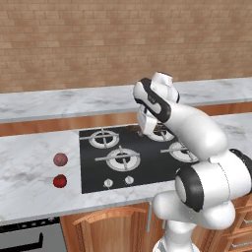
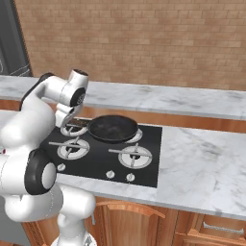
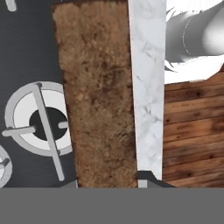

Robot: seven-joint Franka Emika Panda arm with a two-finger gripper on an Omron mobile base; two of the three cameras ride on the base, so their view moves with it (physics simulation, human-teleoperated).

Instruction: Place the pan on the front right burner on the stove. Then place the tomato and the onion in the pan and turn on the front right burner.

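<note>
The pan [image 2: 113, 128] hangs at the centre of the right base view, over the rear part of the stove [image 2: 101, 166], above a back burner, not on the front right burner [image 2: 133, 156] below it. The gripper [image 2: 70, 123] is pinched on the pan's brown wooden handle [image 3: 98, 92], which runs top to bottom through the hand view. So step 1 is underway, not finished. The tomato [image 1: 60, 181] and the onion [image 1: 60, 159] lie on the marble counter [image 1: 29, 162] at the left of the left base view, untouched. The knobs [image 2: 130, 178] wait too. No brand or writing is readable.
</note>
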